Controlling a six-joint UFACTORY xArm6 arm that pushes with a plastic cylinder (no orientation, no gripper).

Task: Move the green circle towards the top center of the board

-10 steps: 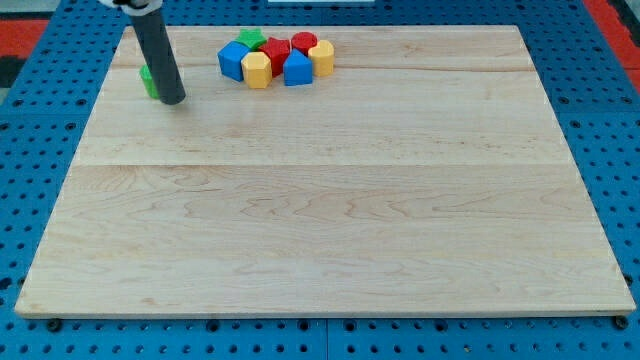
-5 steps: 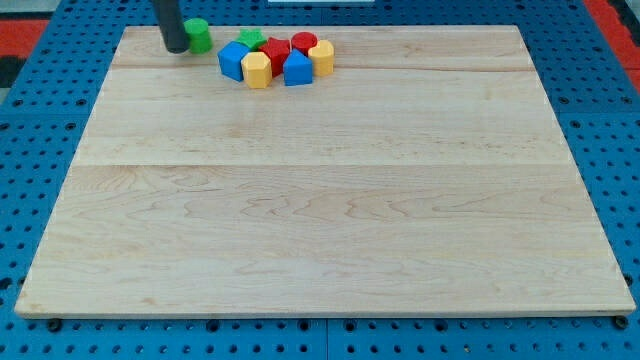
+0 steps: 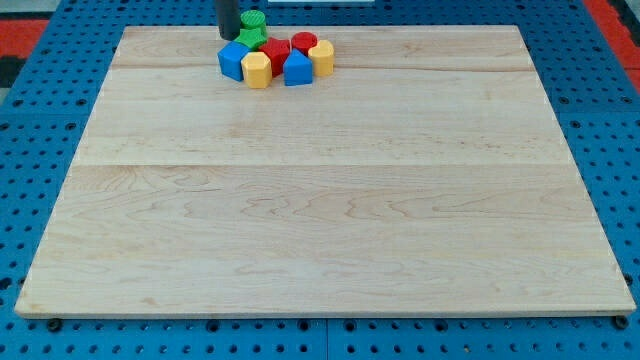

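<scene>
The green circle (image 3: 253,20) sits at the board's top edge, left of center, touching the top of a block cluster. My tip (image 3: 230,33) is right beside it, on its left. The cluster holds a green star (image 3: 250,39), a blue block (image 3: 233,60), a yellow block (image 3: 257,69), a blue block (image 3: 297,69), a red block (image 3: 276,51), a red cylinder (image 3: 304,42) and a yellow block (image 3: 322,56).
The wooden board (image 3: 320,200) lies on a blue perforated table (image 3: 30,150). The block cluster stands just below and to the right of my tip.
My tip swept from the board's left up and then right along the top edge. It pushed the green circle rightward, against the cluster's top.
</scene>
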